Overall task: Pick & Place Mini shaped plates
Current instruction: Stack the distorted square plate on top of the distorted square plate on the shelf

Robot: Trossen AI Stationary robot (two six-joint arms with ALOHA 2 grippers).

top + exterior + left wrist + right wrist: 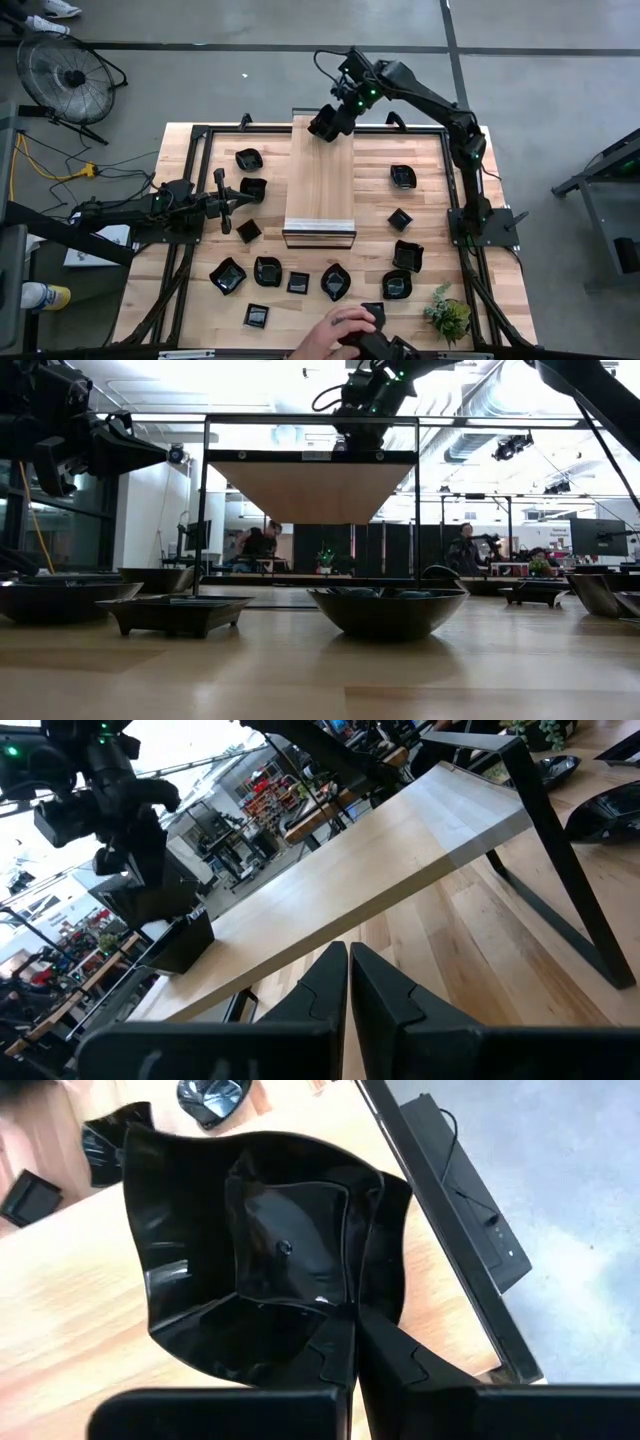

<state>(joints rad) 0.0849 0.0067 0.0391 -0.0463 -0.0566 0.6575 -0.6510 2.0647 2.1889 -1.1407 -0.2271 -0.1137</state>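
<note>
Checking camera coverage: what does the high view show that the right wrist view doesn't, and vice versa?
High view only: the left gripper, shut and empty at the table's left side, a person's hand at the near edge, the small plant, and most of the scattered plates.

Right wrist view only: the right gripper shut on the rim of a wavy-edged black plate.

Both: the raised wooden shelf with the right gripper over its far end.
</note>
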